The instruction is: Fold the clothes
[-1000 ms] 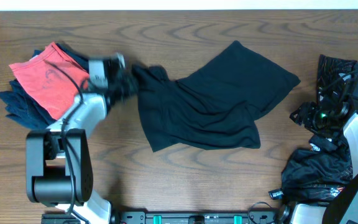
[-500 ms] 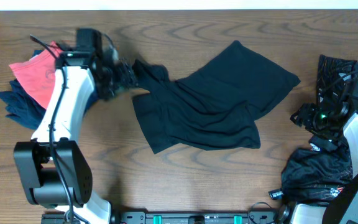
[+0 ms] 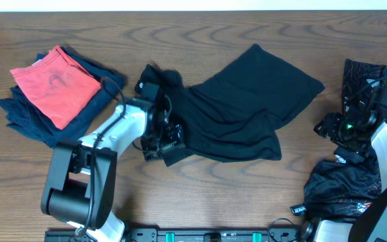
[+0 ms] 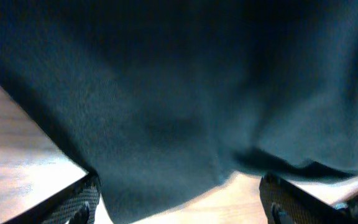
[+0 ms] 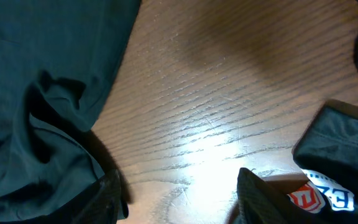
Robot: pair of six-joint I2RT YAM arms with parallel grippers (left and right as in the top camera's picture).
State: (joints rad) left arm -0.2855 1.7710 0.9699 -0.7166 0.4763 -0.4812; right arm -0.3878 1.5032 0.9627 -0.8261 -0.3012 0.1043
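Note:
The clothes' black shirt [image 3: 240, 111] lies crumpled and spread across the middle of the table. My left gripper [image 3: 161, 142] hovers over its lower left corner. In the left wrist view, black fabric [image 4: 166, 93] fills the frame and my left gripper [image 4: 179, 208] stands open, with the shirt's hem and pale wood between its fingers [image 4: 79, 202]. My right gripper [image 3: 328, 124] waits open off the shirt's right edge. In the right wrist view, only bare wood lies inside the right gripper [image 5: 182, 199], with the shirt [image 5: 36, 93] to its left.
A red garment [image 3: 49, 84] sits folded on navy ones [image 3: 25, 117] at the far left. Black garments lie heaped by the right arm [image 3: 341, 188] and at the right edge [image 3: 363, 70]. One of them shows a red and white logo [image 5: 306, 198].
My left arm has swung from the shirt's upper left corner, by the red stack, down to its lower left corner, and its jaws have opened. The right arm has stayed put.

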